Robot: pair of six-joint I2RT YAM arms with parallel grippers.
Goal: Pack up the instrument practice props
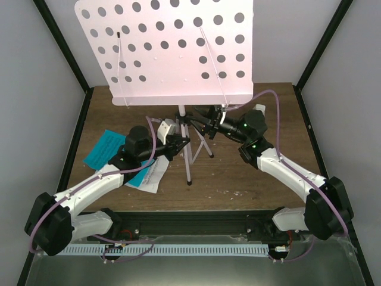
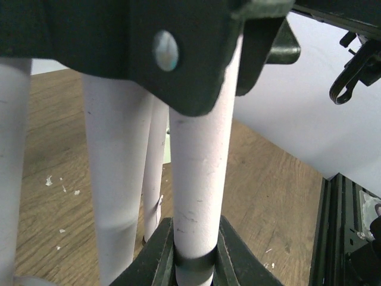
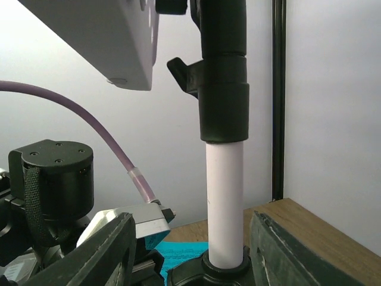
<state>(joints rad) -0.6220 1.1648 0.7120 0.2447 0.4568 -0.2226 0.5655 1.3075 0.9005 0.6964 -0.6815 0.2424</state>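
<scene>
The music stand [image 1: 164,47] stands upright at the middle of the desk [image 1: 256,179]. Its perforated panel fills the upper part of the overhead view, with the tripod splayed below. The left gripper [image 1: 180,143] is clenched on one white tripod leg [image 2: 199,179], the tube pinched between both fingers at the bottom of the wrist view. That hold looks meant to steady the stand so it cannot tip or swivel. The right gripper [image 3: 193,244] is released, its fingers spread either side of the white centre pole [image 3: 225,202] with a gap on each side, just under the black collar clamp [image 3: 223,101]. I judge it is lined up there to work the collar or pole and collapse the stand. The teal booklet [image 1: 107,149] lies flat at centre left, partly under the left arm [image 1: 101,179]. What looks like the camera housing sits on that arm's wrist.
</scene>
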